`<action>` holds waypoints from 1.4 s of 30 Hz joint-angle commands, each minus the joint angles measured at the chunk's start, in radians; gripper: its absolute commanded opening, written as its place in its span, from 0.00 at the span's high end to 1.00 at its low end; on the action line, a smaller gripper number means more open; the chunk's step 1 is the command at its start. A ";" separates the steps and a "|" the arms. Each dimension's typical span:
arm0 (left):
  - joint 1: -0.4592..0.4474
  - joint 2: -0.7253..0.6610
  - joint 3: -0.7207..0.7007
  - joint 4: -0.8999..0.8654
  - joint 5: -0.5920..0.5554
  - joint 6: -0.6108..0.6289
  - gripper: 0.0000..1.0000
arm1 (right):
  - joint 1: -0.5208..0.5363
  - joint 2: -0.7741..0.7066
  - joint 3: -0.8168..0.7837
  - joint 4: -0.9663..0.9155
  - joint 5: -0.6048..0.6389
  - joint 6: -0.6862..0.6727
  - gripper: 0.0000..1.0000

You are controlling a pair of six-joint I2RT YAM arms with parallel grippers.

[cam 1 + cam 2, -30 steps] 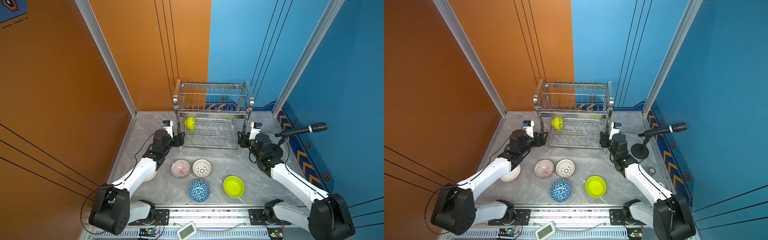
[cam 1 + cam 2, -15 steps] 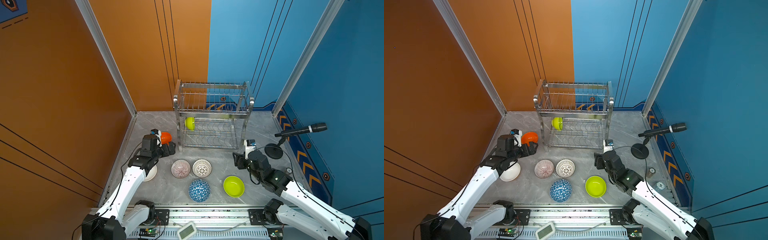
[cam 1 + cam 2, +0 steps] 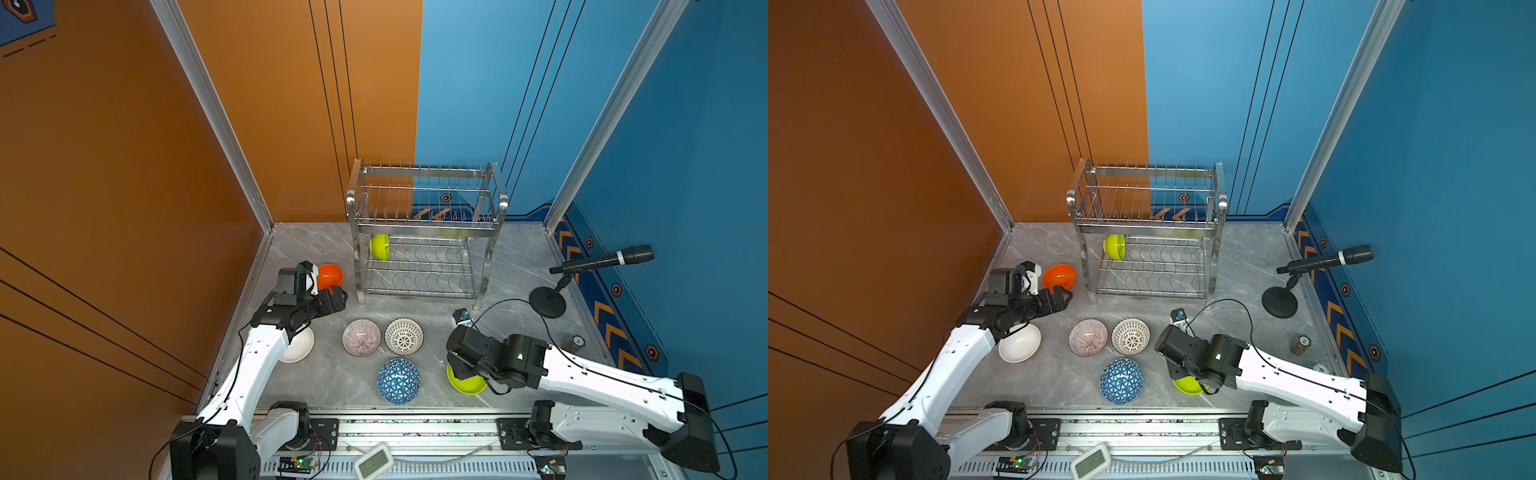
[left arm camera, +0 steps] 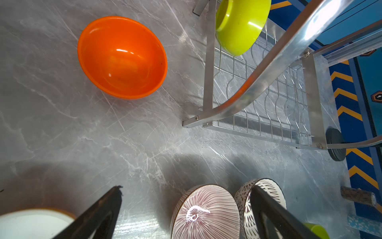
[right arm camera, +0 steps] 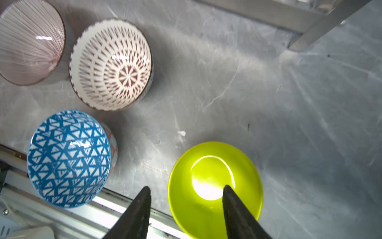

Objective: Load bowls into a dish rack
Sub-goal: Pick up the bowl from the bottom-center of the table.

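The steel dish rack (image 3: 424, 226) (image 3: 1146, 228) (image 4: 266, 78) stands at the back. One lime-green bowl (image 3: 380, 246) (image 4: 241, 22) stands on edge at the left end of its lower tier. On the table lie an orange bowl (image 3: 330, 275) (image 4: 122, 58), a white bowl (image 3: 297, 345), a pink-striped bowl (image 3: 361, 337) (image 4: 206, 213), a lattice bowl (image 3: 404, 336) (image 5: 110, 64), a blue-triangle bowl (image 3: 398, 381) (image 5: 68, 157) and a second lime-green bowl (image 3: 467, 384) (image 5: 215, 186). My left gripper (image 3: 338, 297) (image 4: 186, 188) is wide open and empty, between the orange and striped bowls. My right gripper (image 5: 186, 187) is open above the lime bowl's rim.
A microphone on a black round base (image 3: 547, 302) stands at the right, with small chip stacks (image 3: 577, 341) (image 4: 357, 195) near it. The metal front rail (image 3: 415, 428) runs just in front of the blue and lime bowls. Orange and blue walls close in the sides.
Both arms drew back from the rack toward the front. The left gripper opened wide beside the orange bowl. The right gripper came down over the front lime bowl and its jaws narrowed.
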 commanded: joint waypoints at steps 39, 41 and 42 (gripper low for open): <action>0.005 -0.024 -0.034 0.051 0.043 0.042 0.02 | 0.024 0.331 0.055 -0.037 -0.009 0.066 0.95; 0.005 -0.030 -0.036 0.054 0.051 0.041 0.02 | 0.023 0.319 0.071 -0.050 0.018 0.065 0.98; 0.005 -0.032 -0.038 0.056 0.056 0.041 0.02 | 0.023 0.311 0.079 -0.060 0.033 0.066 0.98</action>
